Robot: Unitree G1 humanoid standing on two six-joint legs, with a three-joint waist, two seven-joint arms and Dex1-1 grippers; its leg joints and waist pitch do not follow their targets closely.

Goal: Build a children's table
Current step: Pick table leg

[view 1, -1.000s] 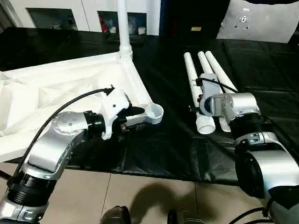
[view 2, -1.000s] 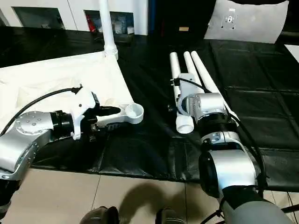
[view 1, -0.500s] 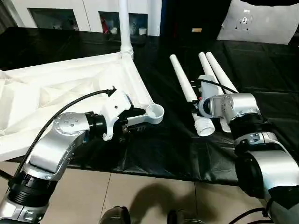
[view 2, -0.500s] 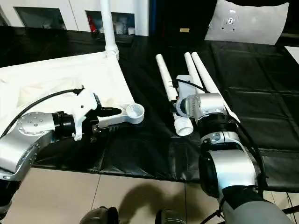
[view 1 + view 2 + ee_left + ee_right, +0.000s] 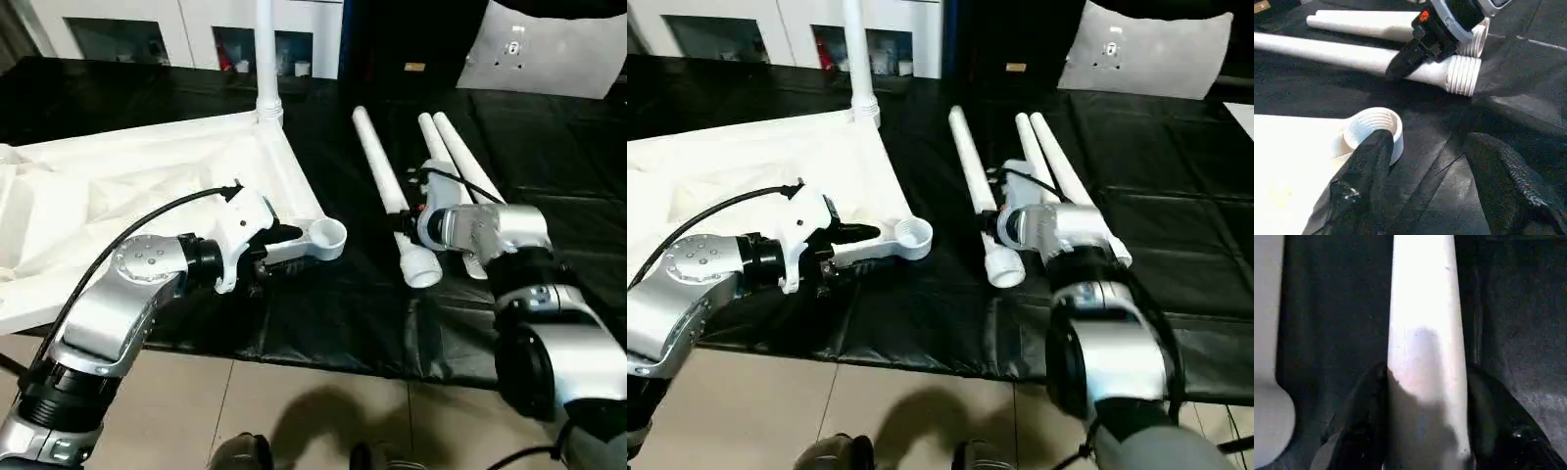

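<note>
Left eye view: the robot works at a black-covered bench (image 5: 323, 323) with the white tabletop (image 5: 118, 206) lying upside down on the bench's left half, ribs up. One leg (image 5: 265, 49) stands upright in the top's far corner socket. The near right corner socket (image 5: 326, 235) is empty and sits close to the bench's front edge.

The left gripper (image 5: 274, 247) reaches along the top's near edge toward that empty socket. In the left wrist view its two black fingers (image 5: 1364, 181) stand apart with nothing between them; one finger hovers above the top's edge beside the socket, the other over bare black sheet.

Three loose legs lie on the bench's right half, pointing from the front toward the back. The leftmost leg (image 5: 387, 191) is angled away from the other two (image 5: 460, 162), its threaded end (image 5: 423, 269) nearest the front edge. The right gripper (image 5: 1422, 49) is on this leg just behind the threads. In the right wrist view its fingers (image 5: 1364, 421) sit on either side of the white shaft (image 5: 1422, 357), pressed to it.

A pale cushion (image 5: 549, 44) rests at the bench's far right corner, and cabinets (image 5: 127, 34) stand behind the back edge.
</note>
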